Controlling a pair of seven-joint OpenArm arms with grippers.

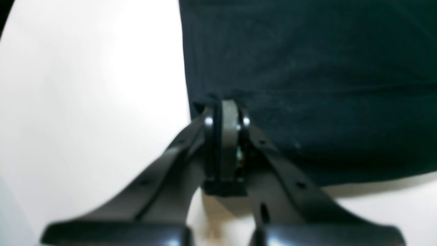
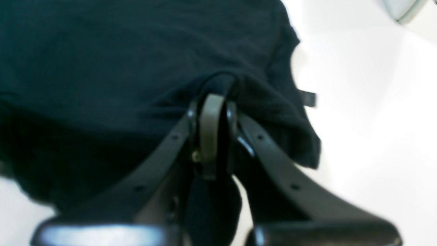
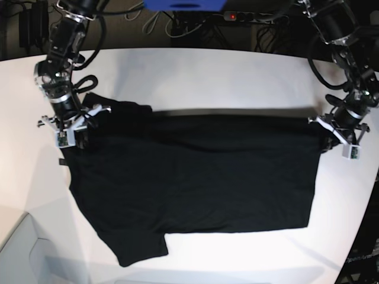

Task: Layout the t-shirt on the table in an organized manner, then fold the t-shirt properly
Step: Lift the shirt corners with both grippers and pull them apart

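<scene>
Both claws are pinched tight on the t-shirt [image 3: 195, 171]: my left claw [image 1: 226, 112] at one far corner, my right claw [image 2: 213, 99] at the other. It lies spread on the table [image 3: 201, 77], light and limp, so I judge corners and hems the best holds.

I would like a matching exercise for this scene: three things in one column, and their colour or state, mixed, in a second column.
Things:
1. t-shirt
2. table
3. left gripper

Colour or state:
A. plain white
B. shut on the cloth's edge
C. black, spread out

Pairs: 1-C, 2-A, 3-B
</scene>
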